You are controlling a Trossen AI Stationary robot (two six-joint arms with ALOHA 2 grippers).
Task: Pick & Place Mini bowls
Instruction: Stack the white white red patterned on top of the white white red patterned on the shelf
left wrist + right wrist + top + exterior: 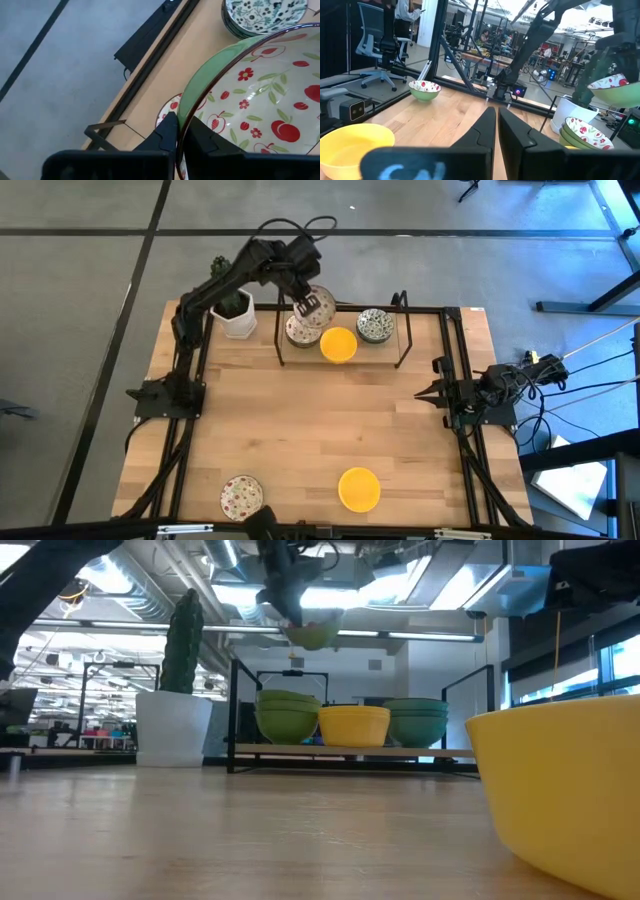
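While left hand (181, 131) clamps red-speckled bowl (260, 100) rim aloft, right hand (497, 125) waits pinched together; no legible writing.

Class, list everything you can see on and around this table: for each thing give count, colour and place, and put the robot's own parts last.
Held bowl: one, white with red fruit pattern, green outside, lifted above the rack in the left gripper.
Red-patterned stack: several bowls, on the rack's left end.
Yellow rack bowl: one, rack's middle.
Blue-green patterned stack: rack's right end.
Near yellow bowl: one, table's front edge.
Near red-patterned bowl: one, front left.
Cactus pot: one, white, far left corner.
Wire rack: one, black, far edge.
Table: one, light wood.
Left gripper: shut on the held bowl's rim.
Right gripper: shut, parked at the right edge.
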